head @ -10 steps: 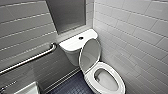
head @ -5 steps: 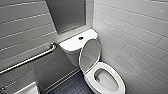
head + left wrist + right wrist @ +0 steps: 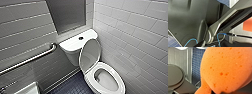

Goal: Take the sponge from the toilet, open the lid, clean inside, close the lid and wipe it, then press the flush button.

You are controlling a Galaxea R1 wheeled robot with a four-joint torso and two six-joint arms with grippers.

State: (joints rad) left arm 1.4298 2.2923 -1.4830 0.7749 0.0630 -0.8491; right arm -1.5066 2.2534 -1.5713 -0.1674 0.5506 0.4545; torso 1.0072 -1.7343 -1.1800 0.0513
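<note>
My right gripper (image 3: 210, 90) is closed on the sponge (image 3: 226, 69). The soft orange block sits so close to my right wrist camera that it hides most of what lies behind it. Past its edge I can see some of the blue tiled floor (image 3: 195, 65). An orange patch also shows at the side of my left wrist view. I cannot tell if my left gripper is open or closed.

From my head camera I look down on the toilet (image 3: 105, 80). It stands in a corner, close beside the white tiled wall (image 3: 135, 37). The lid (image 3: 90, 53) is up and leans back on the tank, so the bowl is open. The lid hides part of the tank's front. The flush button (image 3: 80, 38) is a small dark dot on the tank top, just behind the lid.

A shiny grab bar (image 3: 30, 60) runs along the grey wall, beside the toilet. A white thing (image 3: 27, 89) pokes in at the low corner, and I cannot tell what it is.
</note>
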